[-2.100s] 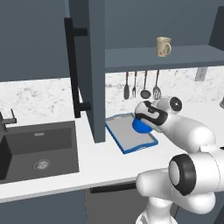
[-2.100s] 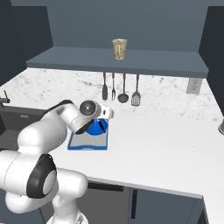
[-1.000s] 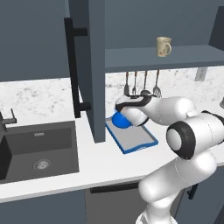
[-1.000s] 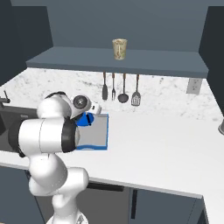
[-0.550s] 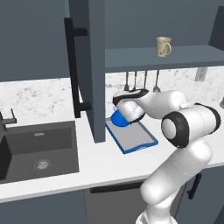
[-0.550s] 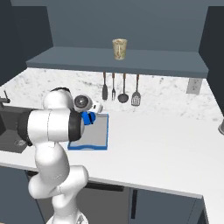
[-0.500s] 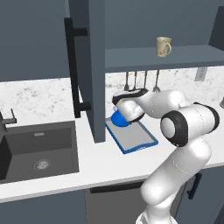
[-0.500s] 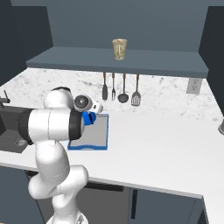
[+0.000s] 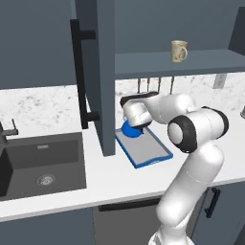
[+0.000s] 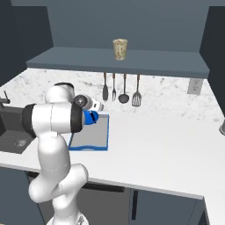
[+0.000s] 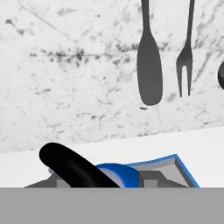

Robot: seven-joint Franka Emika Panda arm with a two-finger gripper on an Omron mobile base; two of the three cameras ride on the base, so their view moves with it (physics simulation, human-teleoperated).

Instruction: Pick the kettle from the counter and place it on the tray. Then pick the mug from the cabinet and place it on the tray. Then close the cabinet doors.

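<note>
The white arm with dark joints is reaching across to the far left corner of the flat rectangular grey tray with the raised blue rim (image 9: 148, 152), which is lying on the plain white countertop at mid-frame in the left base view. The small bright blue rounded kettle (image 9: 130, 130) is tilted just above that far corner of the tray, tucked right under the wrist, and from the right base view it is peeking out as a blue patch (image 10: 92, 117) beside the arm. In the hand view the kettle's thin black arched handle (image 11: 74, 167) is crossing the lower left of the frame, with the blue body just behind it. The gripper (image 9: 135, 125) is right over the kettle, but I cannot tell whether the fingers are gripping it or standing clear of it. Up at the upper right of the left base view, the small beige ceramic mug (image 9: 179, 50) is standing upright on the shelf of the dark slate-blue wall cabinet (image 9: 191, 62), and its tall flat slate-blue door (image 9: 104, 72) with the long black bar handle is standing open.
</note>
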